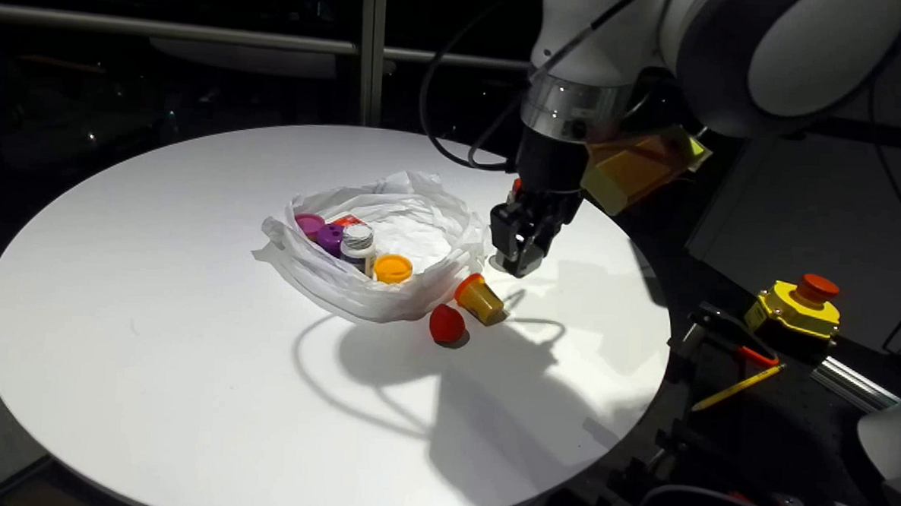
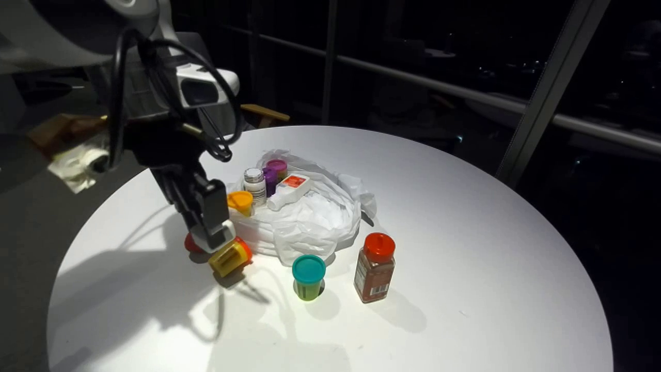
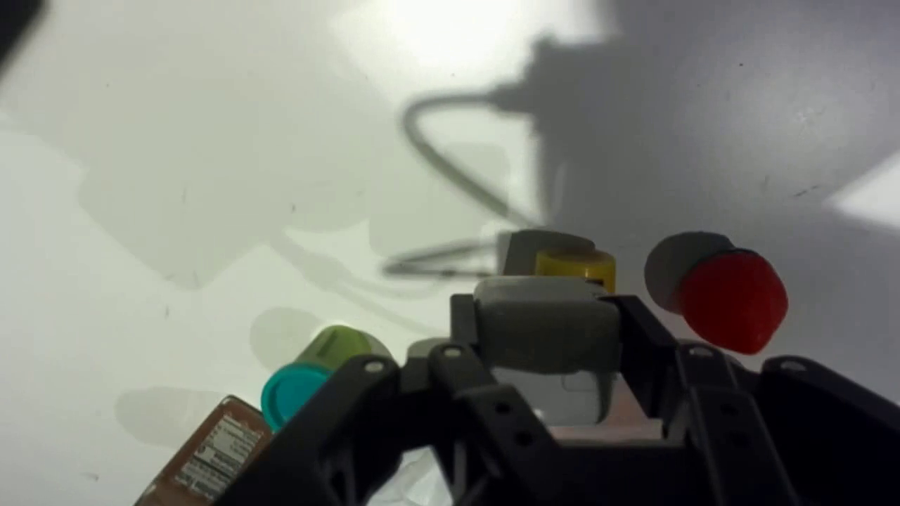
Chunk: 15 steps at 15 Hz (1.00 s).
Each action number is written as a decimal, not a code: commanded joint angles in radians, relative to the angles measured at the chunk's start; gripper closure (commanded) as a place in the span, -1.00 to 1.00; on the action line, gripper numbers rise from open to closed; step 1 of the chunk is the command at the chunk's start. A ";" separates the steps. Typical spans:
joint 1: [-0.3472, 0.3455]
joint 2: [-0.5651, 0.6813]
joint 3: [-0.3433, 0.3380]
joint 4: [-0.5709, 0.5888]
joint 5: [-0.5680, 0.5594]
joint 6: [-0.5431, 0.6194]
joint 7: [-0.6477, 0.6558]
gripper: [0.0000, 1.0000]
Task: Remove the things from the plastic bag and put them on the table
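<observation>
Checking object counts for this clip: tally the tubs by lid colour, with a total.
Teal-lidded tub: 1
Orange-lidded tub: 1
Reddish-lidded tub: 1
Magenta-lidded tub: 1
Total: 4
Left out, kind unclear: pale item in the hand, purple item.

The bag point(image 1: 320, 289) is formed of thin, translucent white plastic, wrinkled throughout. The counter point(image 1: 148, 392) is finished in smooth white with a soft sheen. Smooth plastic is seen in the teal-lidded tub point(image 2: 309, 281), the yellow tub point(image 2: 227, 259) and the white squeeze bottle point(image 2: 292, 192). Clear-looking walls are shown by the spice jar point(image 2: 374, 276), topped by a glossy red plastic lid point(image 2: 379, 246). The red fruit-like piece point(image 3: 735, 299) is smoothly surfaced. The pincer point(image 3: 545, 327) is finished in matt black; a smooth surface is shown by the pale object point(image 3: 548, 344) held within. The arm point(image 1: 593, 31) is cased in smooth white, banded by a shiny metal collar point(image 1: 571, 110).
</observation>
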 commanded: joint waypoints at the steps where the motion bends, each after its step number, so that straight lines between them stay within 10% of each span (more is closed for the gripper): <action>1: -0.052 0.003 -0.045 -0.087 -0.068 0.159 0.030 0.49; 11: -0.305 0.253 0.078 -0.037 0.091 0.355 -0.161 0.49; 12: -0.293 0.246 0.059 -0.038 0.073 0.349 -0.152 -0.51; 15: -0.187 0.133 -0.075 -0.072 0.011 0.304 -0.096 -0.79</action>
